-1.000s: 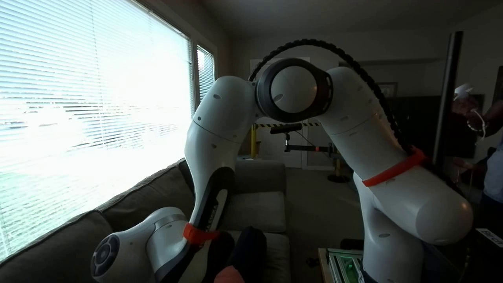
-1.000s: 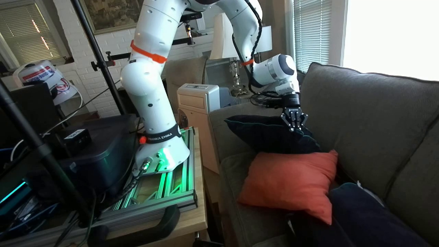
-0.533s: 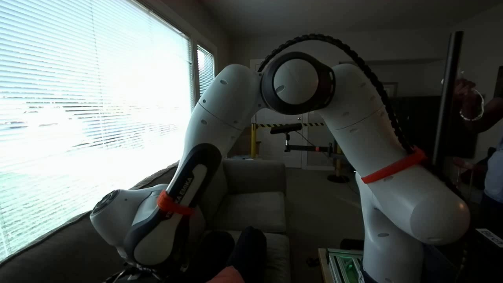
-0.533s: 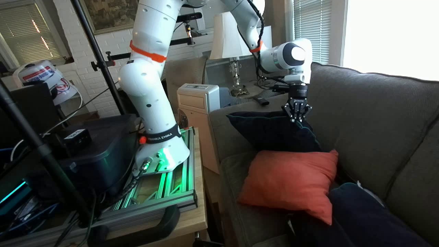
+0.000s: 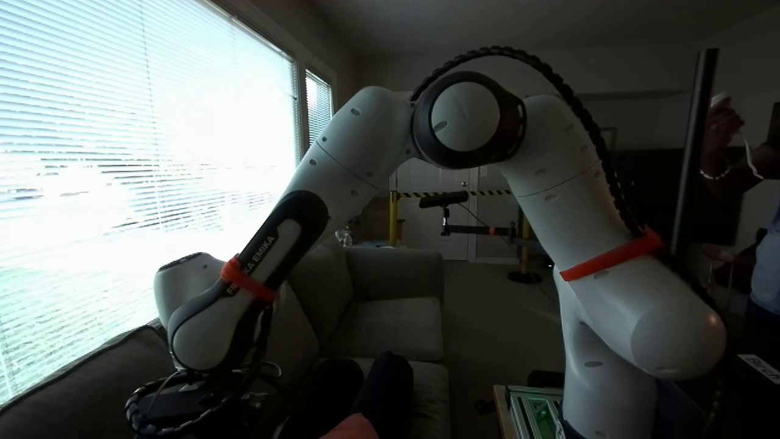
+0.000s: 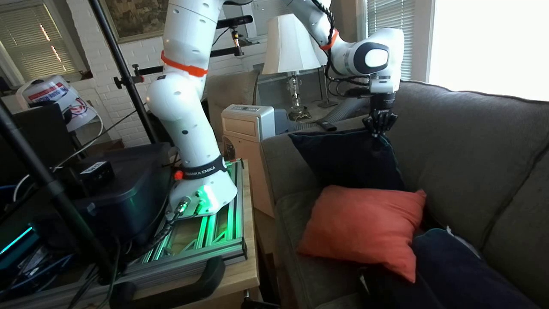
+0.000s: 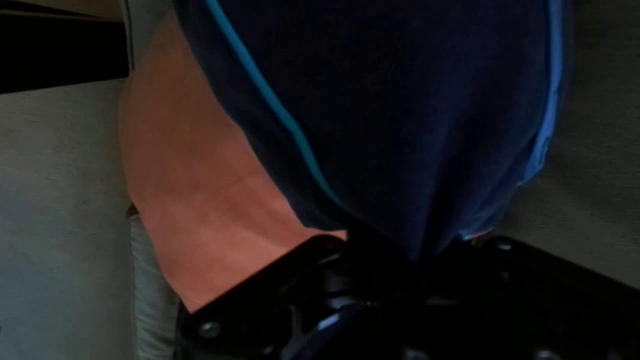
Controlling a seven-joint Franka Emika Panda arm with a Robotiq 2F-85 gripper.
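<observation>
Gripping contact: black metal gripper with jointed fingers [image 6: 378,134], pointing down, has its jaws closed on the navy-blue fabric pillow with turquoise piping [image 6: 349,159]
Hold location: in the wrist view both lines of piping converge at the fingers and creases run into them; judged a corner hold, where soft cloth gathers thin enough to pinch
Pillow attitude: slanted upright beside the armrest [image 6: 279,163] of the grey upholstered sofa [image 6: 463,141], probably because the corner carries it; lower edge hidden, so seat contact cannot be told
Front neighbour: orange square fabric pillow [image 6: 362,227] lies on the sofa seat, overlapping the held pillow's base in an exterior view, with a second navy-blue fabric pillow [image 6: 463,274] beside it
Strapping: red strap [image 5: 612,257] binds the black corrugated cable [image 5: 499,50] to the white robot arm [image 6: 180,120], presumably to control slack
</observation>
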